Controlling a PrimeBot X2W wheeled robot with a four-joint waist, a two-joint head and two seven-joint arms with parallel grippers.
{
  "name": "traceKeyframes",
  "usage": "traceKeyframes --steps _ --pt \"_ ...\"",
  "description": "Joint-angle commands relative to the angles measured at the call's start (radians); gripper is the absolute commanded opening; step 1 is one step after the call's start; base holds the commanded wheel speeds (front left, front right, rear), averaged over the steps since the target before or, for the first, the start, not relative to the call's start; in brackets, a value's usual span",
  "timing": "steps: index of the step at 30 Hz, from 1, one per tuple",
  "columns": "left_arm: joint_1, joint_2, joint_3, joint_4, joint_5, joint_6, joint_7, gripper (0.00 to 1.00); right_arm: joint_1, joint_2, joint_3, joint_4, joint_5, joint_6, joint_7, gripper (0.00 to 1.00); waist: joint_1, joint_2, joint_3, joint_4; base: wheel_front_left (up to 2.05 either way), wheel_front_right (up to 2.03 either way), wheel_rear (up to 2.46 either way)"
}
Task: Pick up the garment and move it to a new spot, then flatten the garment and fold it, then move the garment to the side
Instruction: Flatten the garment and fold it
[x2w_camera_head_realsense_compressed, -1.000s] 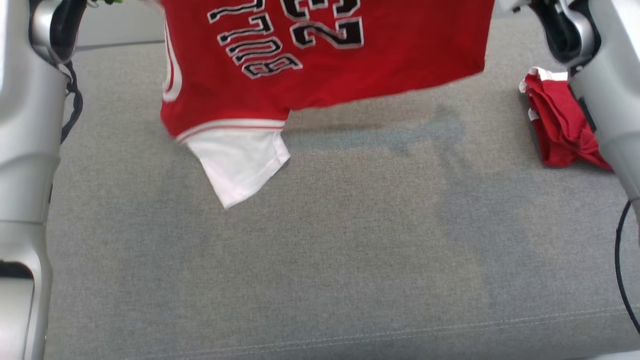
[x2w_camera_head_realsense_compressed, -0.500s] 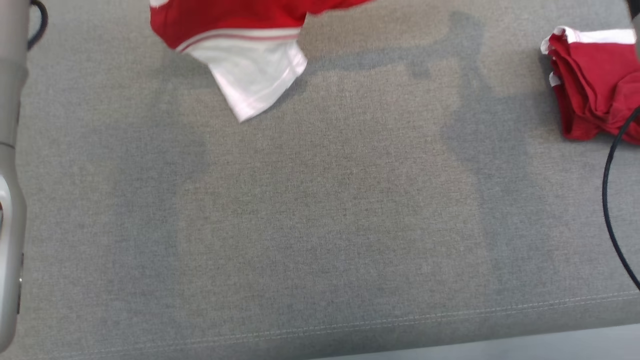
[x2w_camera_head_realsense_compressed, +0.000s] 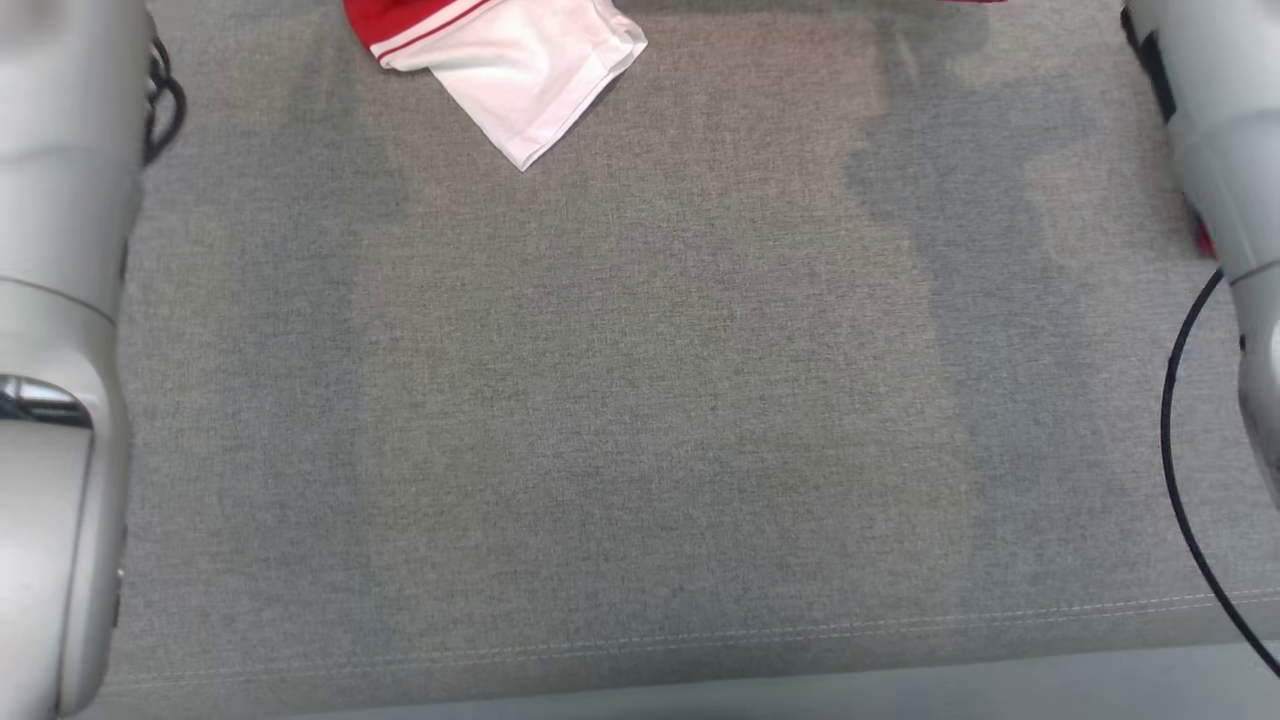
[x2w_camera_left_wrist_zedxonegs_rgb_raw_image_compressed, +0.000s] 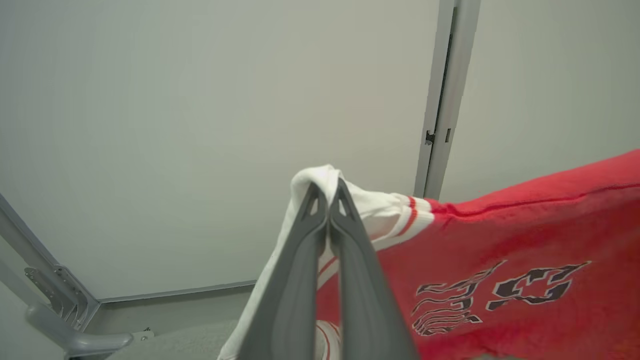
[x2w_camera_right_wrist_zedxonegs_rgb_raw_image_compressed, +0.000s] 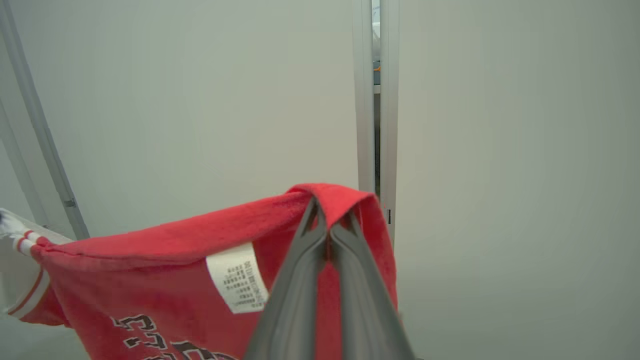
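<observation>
The left gripper (x2w_camera_left_wrist_zedxonegs_rgb_raw_image_compressed: 328, 199) is clamped on the red jersey (x2w_camera_left_wrist_zedxonegs_rgb_raw_image_compressed: 500, 235) at its white sleeve (x2w_camera_head_realsense_compressed: 520, 70) and the right gripper (x2w_camera_right_wrist_zedxonegs_rgb_raw_image_compressed: 327, 216) on a red edge, with the sleeve dangling over the grey cushion (x2w_camera_head_realsense_compressed: 640, 420).

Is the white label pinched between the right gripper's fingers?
No, the label lies beside the right gripper, which pinches the red garment.

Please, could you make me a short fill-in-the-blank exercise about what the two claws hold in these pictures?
1. The left claw is shut on the ____ sleeve of the garment.
2. The right claw is shut on a ____ corner of it.
3. The fabric surface in the head view is ____.
Missing words: white; red; grey.
</observation>
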Motion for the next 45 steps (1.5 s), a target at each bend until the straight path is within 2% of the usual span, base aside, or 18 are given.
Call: traceKeyframes --steps 1,8,12,16,19,24,29,38,45 --pt "0.03 -0.005 0.002 0.002 -0.01 -0.005 -0.018 0.0 0.036 -0.009 0.022 -0.005 0.024 -0.002 -0.003 0.0 -0.0002 0.0 0.015 0.008 0.0 0.0 0.0" --pt "0.185 -0.018 0.022 -0.001 -0.067 -0.014 -0.107 0.0 0.217 -0.062 0.148 -0.135 0.205 -0.001 -0.004 0.0 -0.0002 0.0 0.022 0.013 0.0 0.0 0.0" --pt "0.313 -0.025 0.043 -0.061 -0.089 -0.014 -0.135 0.0 0.361 -0.106 0.153 -0.231 0.297 -0.001 -0.004 0.0 -0.0002 0.0 -0.005 0.021 0.0 0.0 0.0" --pt "0.498 0.0 0.088 -0.256 -0.065 0.026 -0.138 0.0 0.519 -0.129 0.143 -0.327 0.34 -0.001 -0.004 0.0 -0.0002 0.0 -0.036 0.021 0.0 0.0 0.0" --pt "0.676 -0.003 0.102 -0.422 -0.031 0.059 -0.137 0.0 0.644 -0.131 0.116 -0.403 0.359 -0.001 -0.004 0.0 -0.0002 0.0 -0.071 0.021 0.0 0.0 0.0" --pt "0.963 0.009 0.132 -0.68 -0.001 0.113 -0.138 0.0 0.849 -0.12 0.092 -0.526 0.33 -0.001 -0.004 0.0 -0.0002 0.0 -0.129 0.011 0.0 0.0 0.0" --pt "1.199 0.034 0.131 -0.869 0.004 0.159 -0.125 0.0 1.039 -0.096 0.047 -0.624 0.3 -0.001 -0.004 0.0 -0.0002 0.0 -0.175 -0.007 0.0 0.0 0.0" --pt "1.541 0.082 0.102 -1.129 -0.019 0.24 0.021 0.0 1.342 -0.086 0.019 -0.678 0.219 -0.001 -0.004 0.0 -0.0002 0.0 -0.288 -0.015 0.0 0.0 0.0" --pt "1.712 0.108 0.078 -1.25 -0.062 0.271 0.152 0.0 1.503 -0.079 -0.023 -0.723 0.171 -0.001 0.049 0.0 -0.0002 0.0 -0.357 -0.007 0.0 0.0 0.0"
